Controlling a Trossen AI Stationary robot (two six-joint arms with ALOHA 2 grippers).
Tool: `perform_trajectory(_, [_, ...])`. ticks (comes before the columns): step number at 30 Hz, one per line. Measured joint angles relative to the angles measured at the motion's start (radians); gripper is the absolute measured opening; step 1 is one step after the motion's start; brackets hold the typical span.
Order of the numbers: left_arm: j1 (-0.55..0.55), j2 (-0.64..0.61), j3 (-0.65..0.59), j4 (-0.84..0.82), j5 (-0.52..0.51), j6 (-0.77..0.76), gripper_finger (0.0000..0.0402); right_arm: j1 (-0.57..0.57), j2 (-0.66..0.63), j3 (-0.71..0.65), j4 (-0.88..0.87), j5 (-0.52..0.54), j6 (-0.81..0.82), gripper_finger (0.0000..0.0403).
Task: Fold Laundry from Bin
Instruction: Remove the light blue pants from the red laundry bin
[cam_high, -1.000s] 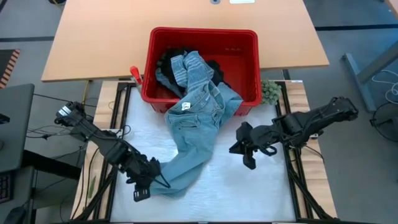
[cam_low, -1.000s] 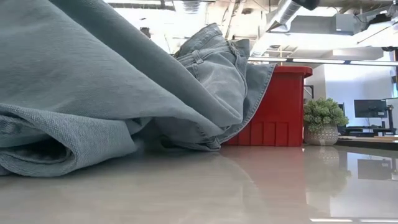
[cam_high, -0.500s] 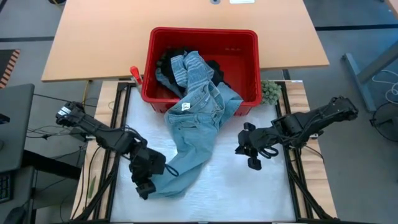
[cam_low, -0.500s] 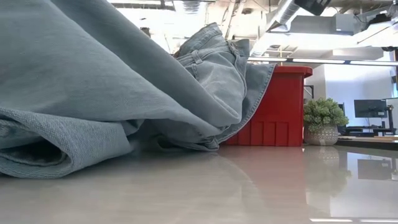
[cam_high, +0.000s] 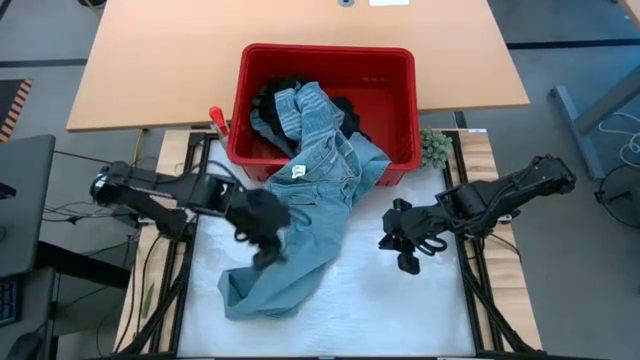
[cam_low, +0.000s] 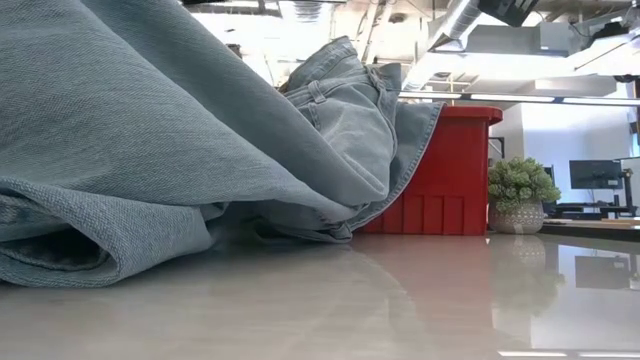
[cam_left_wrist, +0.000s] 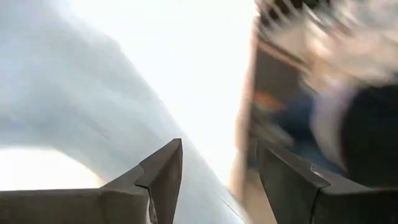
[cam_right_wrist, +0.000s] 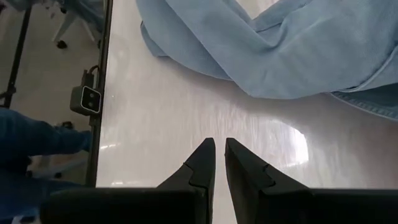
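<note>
- Left gripper (cam_high: 262, 238): fingers (cam_left_wrist: 163, 169) parted and holding nothing, above the jeans' leg toward the surface's left side.
- Right gripper (cam_high: 401, 243): fingers (cam_right_wrist: 205, 163) nearly pressed together and empty, waiting over bare surface (cam_high: 380, 310) near the right edge.
- Denim-blue jeans (cam_high: 310, 200): waistband draped over the front rim of the bin (cam_high: 390, 70), legs trailing to a bunched heap near the front-left corner. The other laundry lies inside the bin.
- Risk: a pull on the leg alone could drag or tip the bin, since the waistband hangs on its rim.
- Risk: the bunched cuff could be gripped through several layers, so the jeans would not spread flat.
- Risk: the hem lies close to the surface's left edge and could slide off.
</note>
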Motion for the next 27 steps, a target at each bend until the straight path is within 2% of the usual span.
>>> perform_trajectory(3, [0.024,0.000,0.000,0.060,-0.251,0.179,0.0190,0.000,0.008,0.000,0.021,0.000,0.023,0.0066])
perform_trajectory(6, [0.027,0.002,0.001,0.081,-0.427,0.366,0.0190,0.000,0.016,0.000,0.028,-0.003,0.051,0.0066])
perform_trajectory(9, [0.027,0.002,0.001,0.080,-0.603,0.477,0.0190,0.007,0.017,0.000,0.031,-0.003,0.078,0.0066])
perform_trajectory(11, [0.034,0.002,-0.006,0.087,-0.670,0.538,0.0190,0.007,0.021,0.000,0.041,-0.003,0.084,0.0066])
perform_trajectory(14, [0.057,0.002,-0.035,0.081,-0.681,0.567,0.0190,0.013,0.022,0.000,0.042,-0.003,0.085,0.0066])
perform_trajectory(20, [0.132,0.004,-0.127,0.036,-0.685,0.487,0.0190,0.013,0.022,0.000,0.042,-0.003,0.084,0.0066])
perform_trajectory(27, [0.179,0.005,-0.211,0.047,-0.684,0.493,0.0190,0.011,0.022,0.000,0.042,-0.003,0.076,0.0066])
